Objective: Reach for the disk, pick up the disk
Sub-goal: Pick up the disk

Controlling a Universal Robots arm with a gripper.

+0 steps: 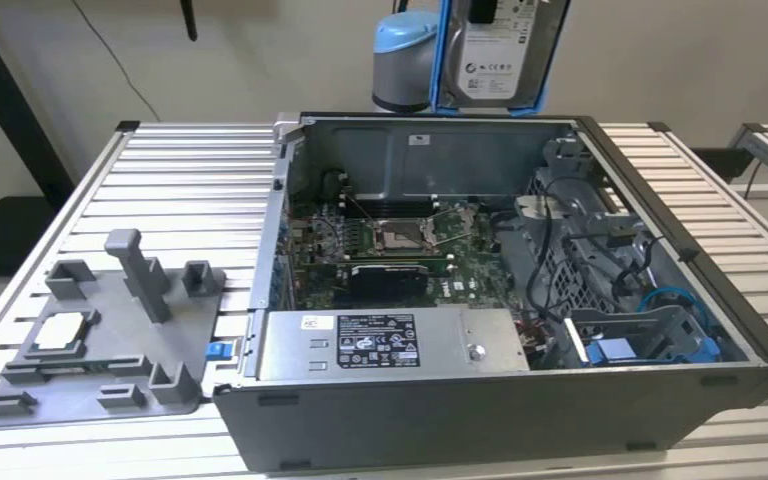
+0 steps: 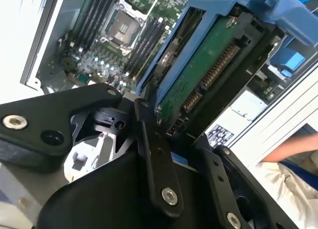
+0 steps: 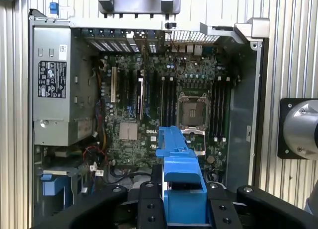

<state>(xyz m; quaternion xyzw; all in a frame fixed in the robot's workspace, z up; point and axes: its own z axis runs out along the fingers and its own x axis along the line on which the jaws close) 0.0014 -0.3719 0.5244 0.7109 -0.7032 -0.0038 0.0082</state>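
Note:
The disk [image 1: 496,52] hangs upright high above the back wall of the open computer case [image 1: 491,400], silver with a white label and a blue frame. In the second wrist view its green circuit-board side [image 2: 201,72] faces the camera, held between black fingers [image 2: 155,144]. My gripper [image 2: 183,139] is shut on the disk's upper end. In the first wrist view the blue frame [image 3: 180,169] sticks out edge-on from my gripper [image 3: 184,209], well above the motherboard [image 3: 164,105].
The case lies open on a slatted metal table [image 1: 184,160], with a power supply [image 1: 384,342], cables and a blue bay [image 1: 651,335] inside. A grey fixture [image 1: 111,330] holding a small chip stands at the exterior view's left. A person's arm [image 2: 293,145] is beside the case.

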